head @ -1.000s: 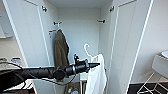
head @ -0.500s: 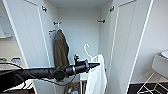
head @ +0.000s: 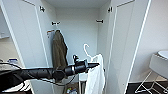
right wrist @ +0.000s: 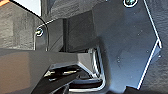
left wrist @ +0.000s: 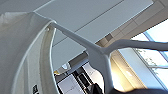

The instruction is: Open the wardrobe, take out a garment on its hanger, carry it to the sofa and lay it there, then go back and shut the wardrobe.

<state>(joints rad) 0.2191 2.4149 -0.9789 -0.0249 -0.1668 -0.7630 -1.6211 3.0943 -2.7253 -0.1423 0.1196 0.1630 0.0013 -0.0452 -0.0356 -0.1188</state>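
1. The tall white two-door wardrobe [head: 80,30] stands with both doors swung wide. Its white interior shows dark hooks on the side walls, and a long olive-brown coat [head: 59,51] hangs at the left of the back.

2. The white short-sleeved T-shirt of thin fabric [head: 96,75] hangs on a thin white hanger with a curved hook [head: 87,51], low in the opening toward the right side. The hook rises free into the air, caught on no rail or peg that I can see.

3. The left tool [head: 96,65] at the end of the dark arm reaches in from the left and meets the hanger at the shirt's shoulder. The garment looks to be carried by it, so I judge the tool pinched on the hanger, though its tips are hard to make out.

4. In the left wrist view the hanger's white bar and neck [left wrist: 97,53] run close across the camera, with the shirt's fabric [left wrist: 22,55] draped beside them.

5. I cannot tell how the right tool stands.

6. Handling, as a judgement: the shirt is light, limp and will swing and fold. The hanger is stiff but thin and smooth, so it may twist or slip. The best hold is the rigid neck below the hook or the shoulder bar, never the cloth.
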